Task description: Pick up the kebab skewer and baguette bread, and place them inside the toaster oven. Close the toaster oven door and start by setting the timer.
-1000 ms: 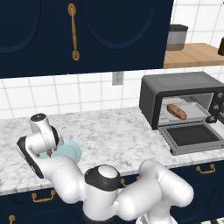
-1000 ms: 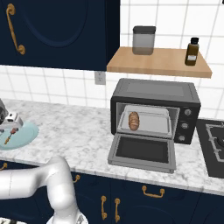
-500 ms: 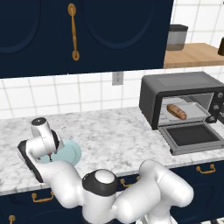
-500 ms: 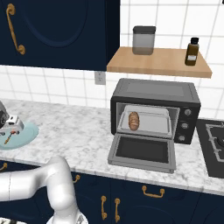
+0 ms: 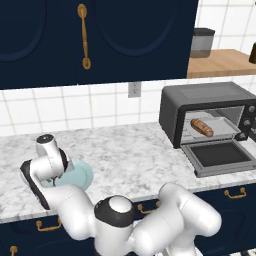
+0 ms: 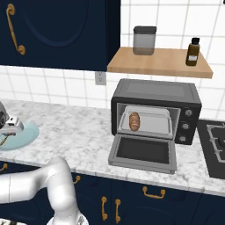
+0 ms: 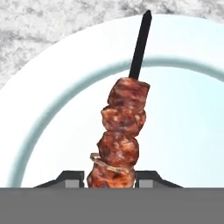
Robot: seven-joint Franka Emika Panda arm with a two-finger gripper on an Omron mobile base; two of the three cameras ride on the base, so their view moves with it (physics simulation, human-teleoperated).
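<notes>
**Skewer between the fingers, bread already in the oven**

The kebab skewer (image 7: 121,135) lies on a pale blue plate (image 7: 183,131) at the left end of the marble counter (image 5: 135,155), its dark stick pointing away from the hand and its meat chunks running down between the two finger tips of the gripper (image 7: 111,178). The fingers (image 7: 70,178) stand close on either side of the lowest chunk, partly closed; whether they actually press on it cannot be told from the hand view. From the right base view the gripper (image 6: 9,125) sits low over the plate (image 6: 26,136), with the skewer (image 6: 4,139) a thin line on it.

Well apart to the right, the baguette bread (image 6: 134,121) rests on the tray inside the toaster oven (image 6: 154,90). The toaster oven door (image 6: 143,151) hangs fully open, flat toward the counter's front edge. A wooden shelf (image 6: 160,66) above carries a grey canister (image 6: 144,40) and a brown bottle (image 6: 192,51).
</notes>
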